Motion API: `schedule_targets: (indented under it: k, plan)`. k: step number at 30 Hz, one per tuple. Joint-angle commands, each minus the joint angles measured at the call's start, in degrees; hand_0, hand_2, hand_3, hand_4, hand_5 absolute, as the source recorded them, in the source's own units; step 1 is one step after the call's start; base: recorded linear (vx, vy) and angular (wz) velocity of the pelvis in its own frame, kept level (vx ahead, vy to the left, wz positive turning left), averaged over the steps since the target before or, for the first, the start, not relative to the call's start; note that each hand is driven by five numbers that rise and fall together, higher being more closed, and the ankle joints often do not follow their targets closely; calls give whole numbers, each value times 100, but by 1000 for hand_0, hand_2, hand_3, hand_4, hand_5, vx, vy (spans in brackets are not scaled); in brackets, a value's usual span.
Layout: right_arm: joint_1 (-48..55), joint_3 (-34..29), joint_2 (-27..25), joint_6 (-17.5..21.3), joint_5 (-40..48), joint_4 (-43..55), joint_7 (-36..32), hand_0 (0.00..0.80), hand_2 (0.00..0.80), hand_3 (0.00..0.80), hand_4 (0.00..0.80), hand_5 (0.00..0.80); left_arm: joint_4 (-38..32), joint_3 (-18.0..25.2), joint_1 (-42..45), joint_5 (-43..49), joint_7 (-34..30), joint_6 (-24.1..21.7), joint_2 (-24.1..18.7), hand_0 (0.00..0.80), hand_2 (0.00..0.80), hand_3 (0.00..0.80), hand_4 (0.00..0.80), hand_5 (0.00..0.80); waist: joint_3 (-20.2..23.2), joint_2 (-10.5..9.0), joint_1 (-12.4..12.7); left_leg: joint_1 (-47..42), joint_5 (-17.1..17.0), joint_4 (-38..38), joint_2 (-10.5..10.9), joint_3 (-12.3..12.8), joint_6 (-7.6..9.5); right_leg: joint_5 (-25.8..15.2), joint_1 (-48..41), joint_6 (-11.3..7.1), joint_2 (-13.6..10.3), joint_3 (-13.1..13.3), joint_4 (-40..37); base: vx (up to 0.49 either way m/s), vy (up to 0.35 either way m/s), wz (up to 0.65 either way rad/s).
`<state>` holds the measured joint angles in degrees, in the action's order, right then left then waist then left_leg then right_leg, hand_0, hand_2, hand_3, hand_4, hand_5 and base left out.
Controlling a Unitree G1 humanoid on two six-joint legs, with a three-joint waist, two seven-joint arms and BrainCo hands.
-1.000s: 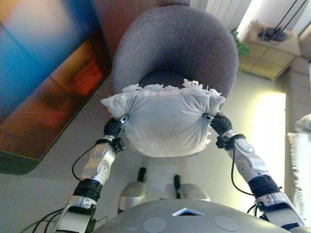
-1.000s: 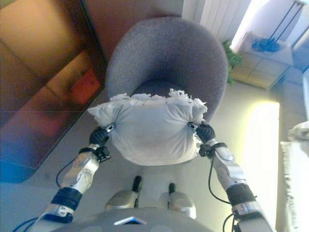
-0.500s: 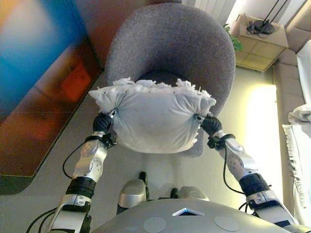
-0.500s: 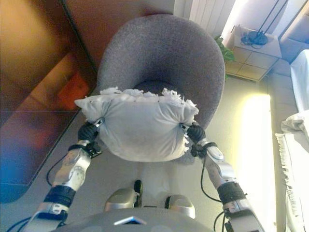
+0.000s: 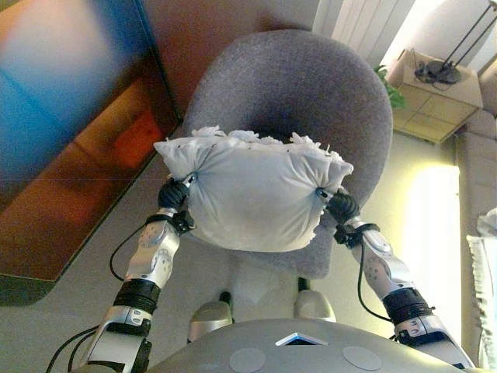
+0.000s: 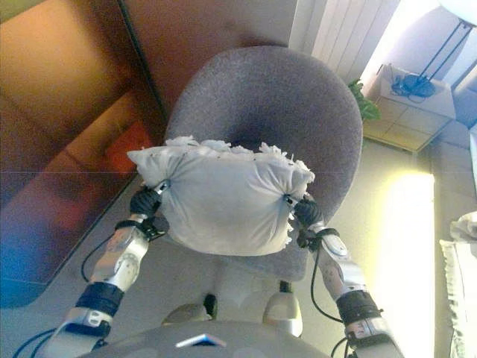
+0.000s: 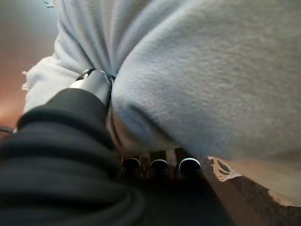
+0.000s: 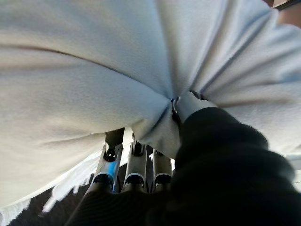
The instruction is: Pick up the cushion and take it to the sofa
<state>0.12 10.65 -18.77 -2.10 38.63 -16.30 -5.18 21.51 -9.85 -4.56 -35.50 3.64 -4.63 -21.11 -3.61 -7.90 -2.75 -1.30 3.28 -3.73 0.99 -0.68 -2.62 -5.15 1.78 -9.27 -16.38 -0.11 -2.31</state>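
A white cushion (image 5: 252,198) with a frayed fringe along its far edge hangs in the air between both hands, above the seat of a grey armchair (image 5: 299,85). My left hand (image 5: 174,196) pinches the cushion's left side, and my right hand (image 5: 340,206) pinches its right side. In the left wrist view the thumb (image 7: 96,84) digs into the cushion (image 7: 202,80) while the fingertips (image 7: 160,165) curl under it. The right wrist view shows the same hold: thumb (image 8: 190,103) pressed into the cloth (image 8: 89,70), fingers (image 8: 134,165) tucked below.
The round grey armchair stands straight ahead. A dark glossy panel (image 5: 70,140) rises at the left. At the far right stand a small wooden cabinet (image 5: 435,101) with a green plant (image 5: 390,89) beside it. White fringed cloth (image 5: 485,311) lies at the right edge.
The whole picture has shifted, so the camera moved. The cushion stays held between both hands, still hanging in the air above the armchair's seat.
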Motion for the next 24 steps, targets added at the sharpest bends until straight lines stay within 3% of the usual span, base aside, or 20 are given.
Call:
schedule_targets:
  k: [1,7,12,15,20,24]
  plan:
    - [-870,-464,-25,597,602,496,126,800,800,800,800,800,-511,-155,-747,257,18,-63,258,800,800,800,800,800,126,287,-106,-218,556,-205,-268,659,162,-1241,721,-382,-30,300,373,180,-90,82]
    - [-1017,-672,-57,468,676,575,402,800,800,800,800,800,-536,-41,-758,408,5,233,195,800,800,800,800,800,242,330,-133,-260,659,-461,-445,621,106,-672,487,-276,122,458,628,166,-75,20]
    - [-1328,-648,-134,279,636,512,485,800,800,800,800,800,-588,16,-741,206,9,374,174,800,800,800,800,800,286,383,-77,-353,623,-485,-674,585,-5,-173,362,-217,257,333,799,190,-115,21]
    - [-1477,-630,-216,78,601,482,427,800,800,800,800,800,-692,78,-628,219,-2,460,199,800,800,800,800,800,303,438,-35,-497,460,-326,-841,588,-100,228,231,-154,464,166,927,228,-125,20]
    - [-1702,-690,-334,248,418,442,595,800,800,800,800,800,-451,-190,-1194,175,-56,482,281,800,800,800,800,800,200,508,-143,-205,94,-177,-1150,1072,-256,452,290,-92,464,-422,1107,9,-101,39]
    - [-1886,-601,-366,19,640,362,576,800,800,800,800,800,-294,-355,-1383,216,128,570,328,800,800,800,800,800,104,519,-162,-157,84,-226,-1163,969,-310,433,357,-159,406,-428,1184,36,-108,38]
